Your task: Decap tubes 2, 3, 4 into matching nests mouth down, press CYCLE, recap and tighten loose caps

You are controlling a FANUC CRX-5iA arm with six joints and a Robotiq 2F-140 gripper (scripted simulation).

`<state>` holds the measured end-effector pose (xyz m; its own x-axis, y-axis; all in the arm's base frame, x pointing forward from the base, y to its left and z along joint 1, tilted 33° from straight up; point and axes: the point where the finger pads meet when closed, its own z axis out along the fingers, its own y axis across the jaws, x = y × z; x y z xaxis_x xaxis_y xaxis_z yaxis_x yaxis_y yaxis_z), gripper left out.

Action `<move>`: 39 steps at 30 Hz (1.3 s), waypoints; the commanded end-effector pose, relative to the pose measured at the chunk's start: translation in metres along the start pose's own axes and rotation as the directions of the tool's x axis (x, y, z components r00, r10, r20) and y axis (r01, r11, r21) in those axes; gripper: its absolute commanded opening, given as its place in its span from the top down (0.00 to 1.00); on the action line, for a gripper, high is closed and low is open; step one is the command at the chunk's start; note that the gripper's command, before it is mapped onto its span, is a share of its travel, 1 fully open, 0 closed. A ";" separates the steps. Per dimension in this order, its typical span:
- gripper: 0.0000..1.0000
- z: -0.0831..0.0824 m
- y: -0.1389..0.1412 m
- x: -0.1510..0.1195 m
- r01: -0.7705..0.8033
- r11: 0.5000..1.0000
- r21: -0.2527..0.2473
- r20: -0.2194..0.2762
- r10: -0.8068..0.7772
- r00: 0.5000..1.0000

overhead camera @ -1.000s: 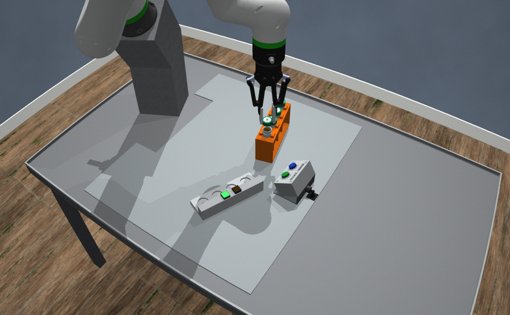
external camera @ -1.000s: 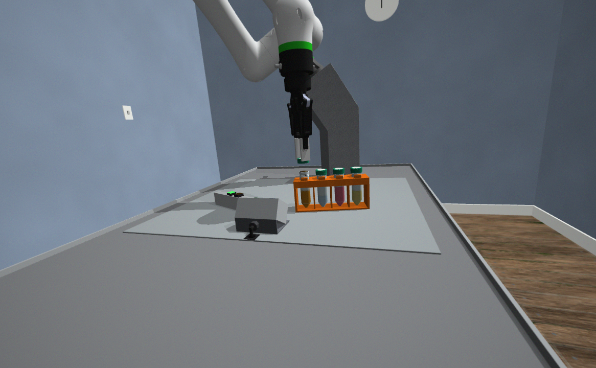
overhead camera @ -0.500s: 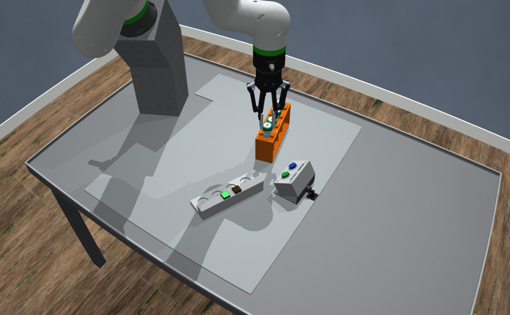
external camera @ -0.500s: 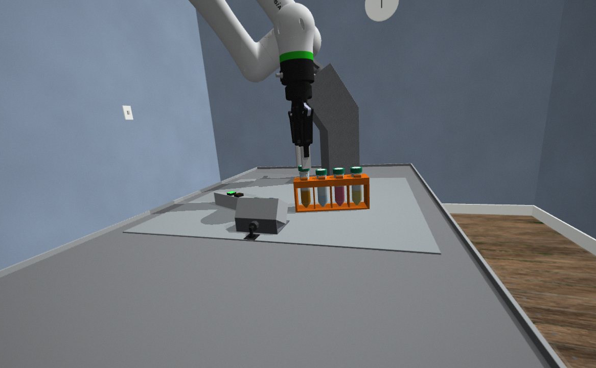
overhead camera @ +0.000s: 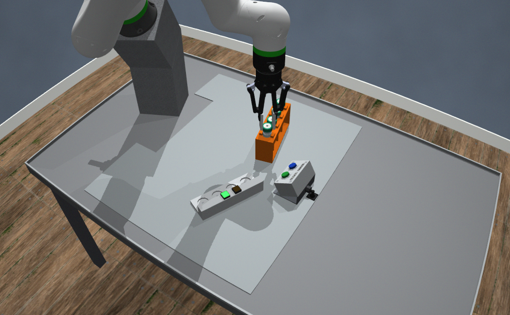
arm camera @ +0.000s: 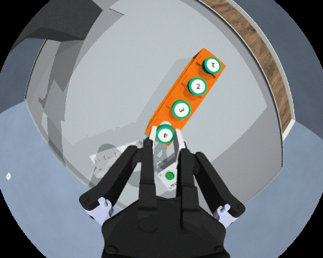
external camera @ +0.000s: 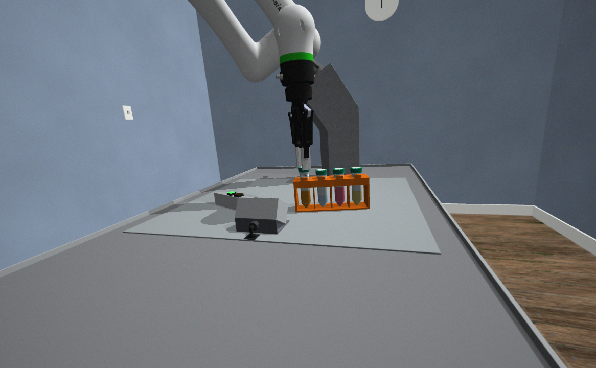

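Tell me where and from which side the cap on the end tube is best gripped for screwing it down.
Grip the cap on its round side wall, coming straight down from above, one finger on each side. The tube stands upright in the orange station, and neighbouring caps crowd it along the row, so fingers belong across the row. The tool is already shut on it that way.
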<state>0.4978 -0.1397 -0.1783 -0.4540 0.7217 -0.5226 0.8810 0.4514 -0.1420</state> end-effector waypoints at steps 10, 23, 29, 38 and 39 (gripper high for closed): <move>1.00 0.005 0.000 0.000 0.000 1.000 0.000 0.000 0.000 1.000; 1.00 0.009 0.000 0.000 0.000 1.000 0.000 0.000 0.000 1.000; 0.65 0.009 0.000 0.000 0.000 1.000 0.000 0.000 0.000 1.000; 0.65 0.009 0.000 0.000 0.000 1.000 0.000 0.000 0.000 1.000; 0.65 0.009 0.000 0.000 0.000 1.000 0.000 0.000 0.000 1.000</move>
<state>0.4990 -0.1442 -0.1856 -0.4539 0.7217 -0.5226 0.8810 0.4514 -0.1419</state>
